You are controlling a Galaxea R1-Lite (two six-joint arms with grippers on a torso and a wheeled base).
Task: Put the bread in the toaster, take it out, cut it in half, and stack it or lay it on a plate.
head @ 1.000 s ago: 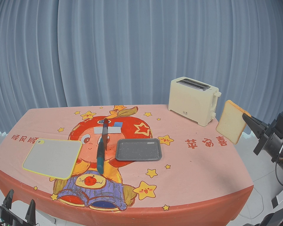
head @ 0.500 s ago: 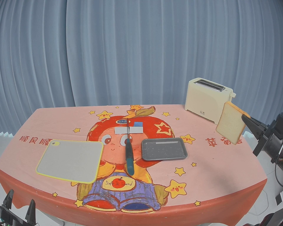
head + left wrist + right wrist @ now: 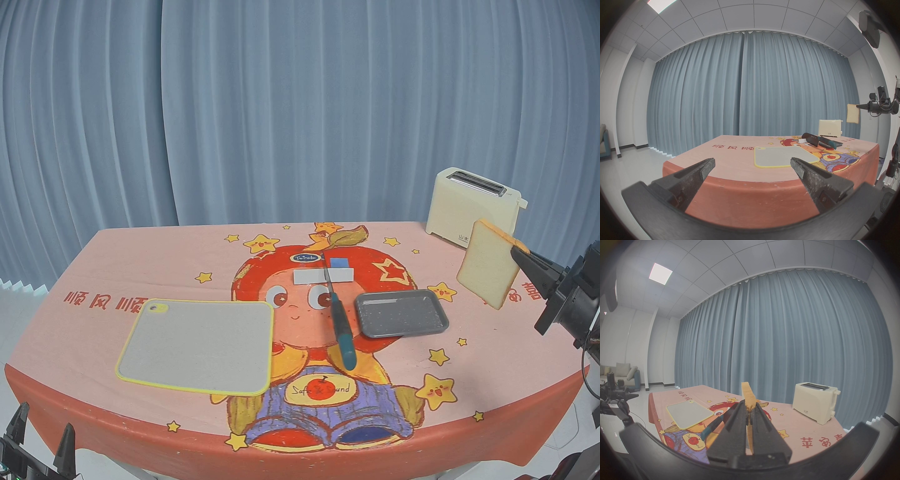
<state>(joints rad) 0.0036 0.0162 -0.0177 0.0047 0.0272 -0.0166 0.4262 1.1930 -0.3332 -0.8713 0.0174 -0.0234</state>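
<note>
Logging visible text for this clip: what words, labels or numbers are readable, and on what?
No text reads reliably.
Left red characters on the tablecloth: upside down, blurred.
Right red characters near the toaster: unclear.
Script on the apple badge: blurred.
Dark oval label: too small.
Toaster front mark: too small.

Table [image 3: 125, 262]: cutting board [image 3: 197, 345] on its near left; knife [image 3: 338, 319] just right of the board, at centre, blade pointing away; tray [image 3: 401, 312] just right of the knife; toaster [image 3: 473, 205] at the far right corner, behind the tray; bread slice [image 3: 486, 263] in the air before the toaster, clamped in the right gripper [image 3: 517, 251].
</note>
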